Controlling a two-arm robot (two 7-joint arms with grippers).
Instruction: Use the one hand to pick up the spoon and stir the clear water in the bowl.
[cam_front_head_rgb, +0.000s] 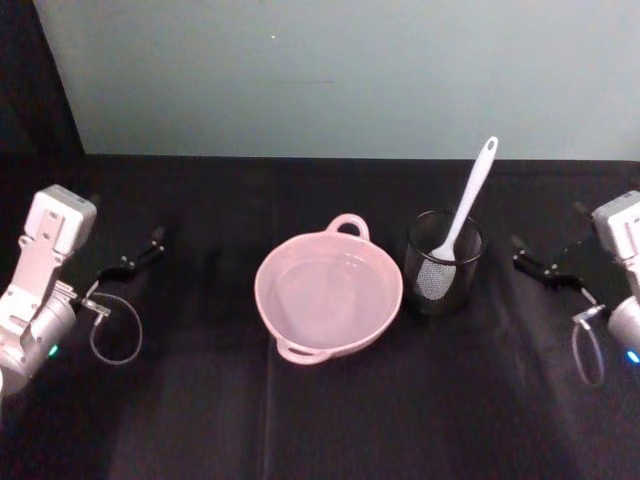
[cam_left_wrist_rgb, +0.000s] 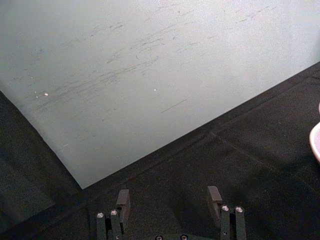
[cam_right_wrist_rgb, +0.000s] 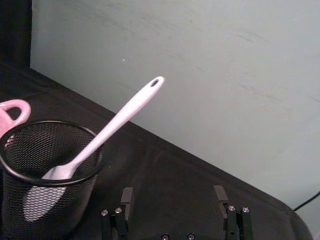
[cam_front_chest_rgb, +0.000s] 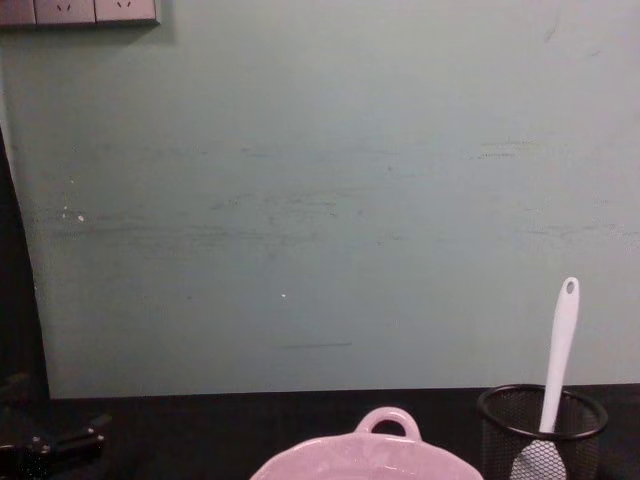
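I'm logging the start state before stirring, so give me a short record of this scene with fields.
Bowl: pink bowl, centre of black cloth, seems to hold clear water
Spoon: white spoon, head down in black mesh cup right of the bowl, ungrasped
Left gripper: open, left of the bowl
Right gripper: open, right of the cup, nearer the spoon

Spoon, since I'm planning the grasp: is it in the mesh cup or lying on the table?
In the cup: the spoon stands head down inside the black mesh cup, handle leaning out above the rim.
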